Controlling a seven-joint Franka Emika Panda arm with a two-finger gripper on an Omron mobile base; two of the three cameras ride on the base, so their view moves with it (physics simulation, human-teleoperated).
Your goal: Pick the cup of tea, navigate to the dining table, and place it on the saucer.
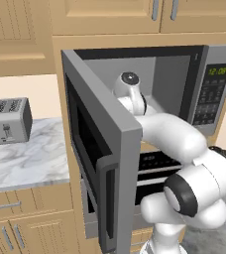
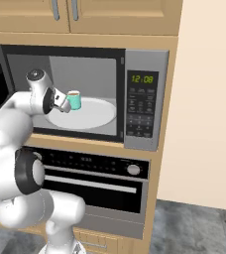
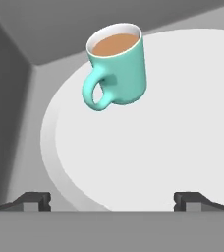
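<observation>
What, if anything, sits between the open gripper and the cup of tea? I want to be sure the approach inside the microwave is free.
Nothing visible does. The gripper is open and faces the cup of tea, with bare white turntable between them. The microwave door is swung open, off to the side.

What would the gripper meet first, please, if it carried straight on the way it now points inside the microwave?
Most likely the cup of tea, standing ahead of the open gripper on the turntable; the cup sits slightly left of centre, so depth and alignment are uncertain.

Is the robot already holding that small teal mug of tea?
No, the small teal mug stands free on the white round turntable, ahead of the open end effector.
</observation>
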